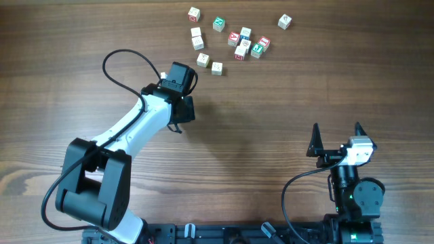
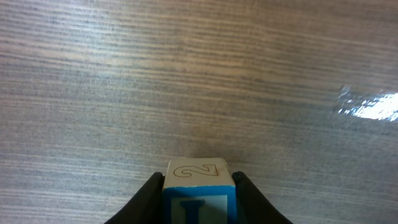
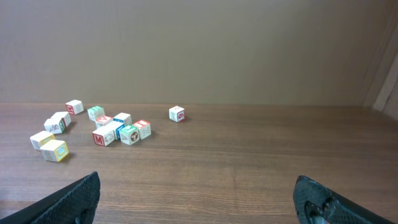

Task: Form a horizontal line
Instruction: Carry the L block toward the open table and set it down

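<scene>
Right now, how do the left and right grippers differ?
The left gripper has its jaws shut on a blue-faced cube; the right gripper has its jaws wide open and empty. The left gripper extends out toward the loose cubes; the right gripper sits back near its base. Both are over bare table, touching no loose cube.

Dark wood-grain table [image 1: 271, 102], small letter cubes [image 1: 241, 50] clustered near far edge, lone cube [image 1: 285, 22] apart at right.

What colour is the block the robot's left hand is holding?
The block is blue in front, pale on top; left wrist view shows it best.
</scene>
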